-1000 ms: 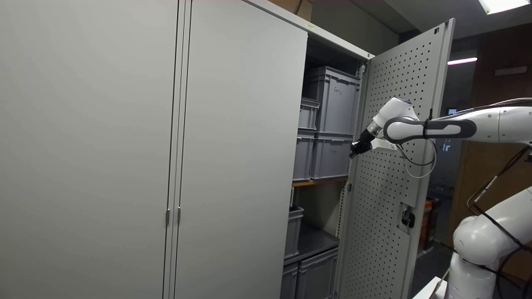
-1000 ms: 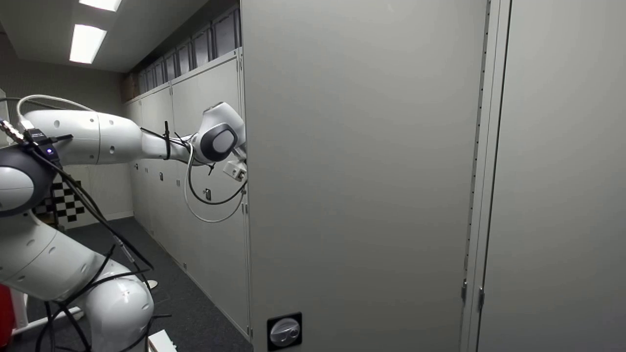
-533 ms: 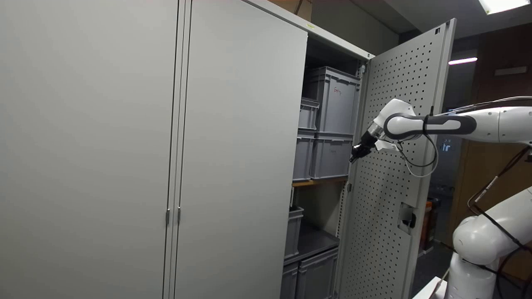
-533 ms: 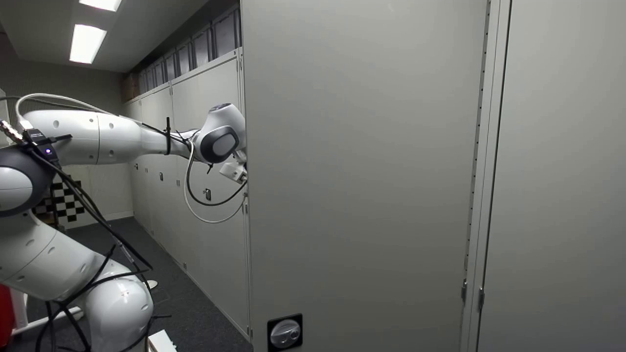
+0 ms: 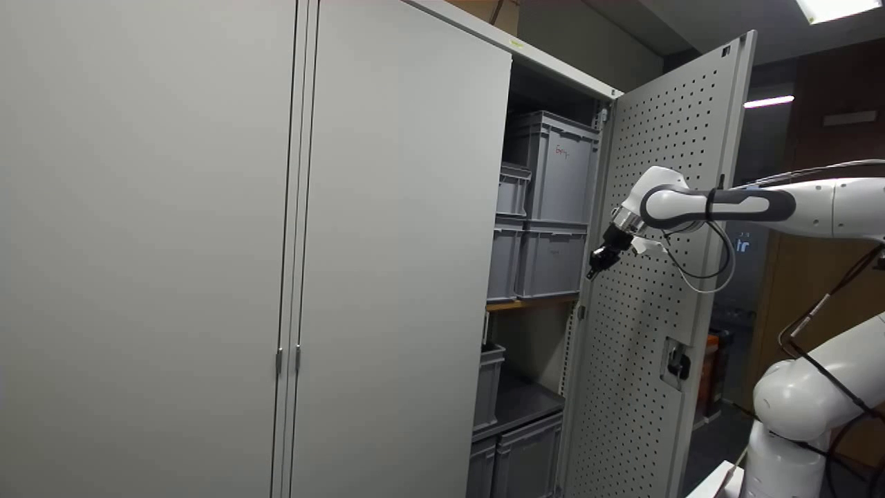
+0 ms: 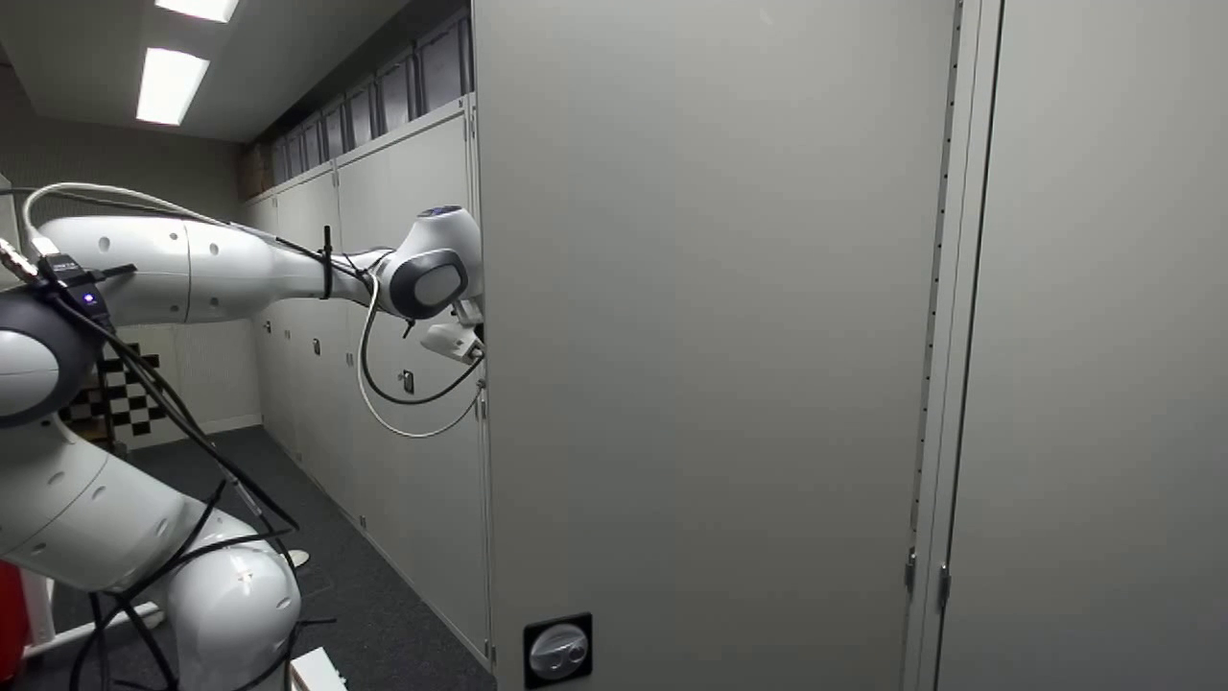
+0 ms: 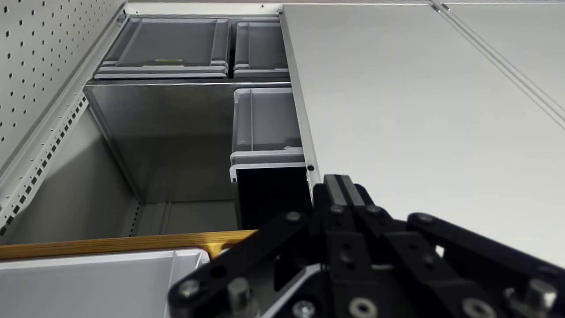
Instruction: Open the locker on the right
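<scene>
The tall light-grey metal locker [image 5: 563, 69] stands upright before the white robot arm [image 5: 750, 205], and its narrow, perforated, full-height metal door [image 5: 643, 304] is wide open! On that door's inner side hangs the black two-fingered tool [image 5: 592, 274], slanting downward, fingers [image 7: 334, 190] tight together in the wrist view, tips well off the perforated face. There's the room: a tall opening between the door and the free edge of the closed flat grey leaf [image 5: 401, 249], grey plastic bins [image 5: 551, 266] stacked above an orange shelf edge [image 5: 532, 303].
</scene>
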Available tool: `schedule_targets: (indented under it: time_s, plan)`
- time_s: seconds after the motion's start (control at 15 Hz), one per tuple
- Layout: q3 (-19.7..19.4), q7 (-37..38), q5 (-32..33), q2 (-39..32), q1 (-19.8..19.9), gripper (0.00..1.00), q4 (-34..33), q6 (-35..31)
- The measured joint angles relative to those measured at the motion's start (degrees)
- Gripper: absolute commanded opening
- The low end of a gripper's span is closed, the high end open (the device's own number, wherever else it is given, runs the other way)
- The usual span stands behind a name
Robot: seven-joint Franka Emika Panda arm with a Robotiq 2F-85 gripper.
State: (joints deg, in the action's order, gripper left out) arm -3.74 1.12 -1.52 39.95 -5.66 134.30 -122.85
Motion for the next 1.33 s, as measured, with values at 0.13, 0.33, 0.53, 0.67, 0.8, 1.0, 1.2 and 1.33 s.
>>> schedule_targets:
  time_s: [0.13, 0.33, 0.53, 0.67, 0.8, 1.0, 1.2, 1.33]
  plan:
    - [-0.1, -0.5, -0.4, 0.1, 0.0, 0.23, 0.0, 0.2]
    - [-0.1, -0.6, -0.5, 0.1, 0.0, 0.33, 0.0, 0.2]
    - [-0.1, -0.6, -0.6, 0.1, 0.0, 0.33, 0.0, 0.2]
    - [-0.1, -0.6, -0.6, 0.1, 0.0, 0.33, 0.0, 0.2]
    - [-0.1, -0.6, -0.6, 0.1, 0.0, 0.59, 0.0, 0.2]
    - [0.0, -0.6, -0.6, -0.1, 0.0, 0.79, 0.1, 0.2]
    - [0.0, -0.6, -0.6, -0.4, 0.0, 0.99, 0.1, 0.2]
    - [0.1, -0.6, -0.6, -0.6, 0.0, 1.0, 0.1, 0.2]
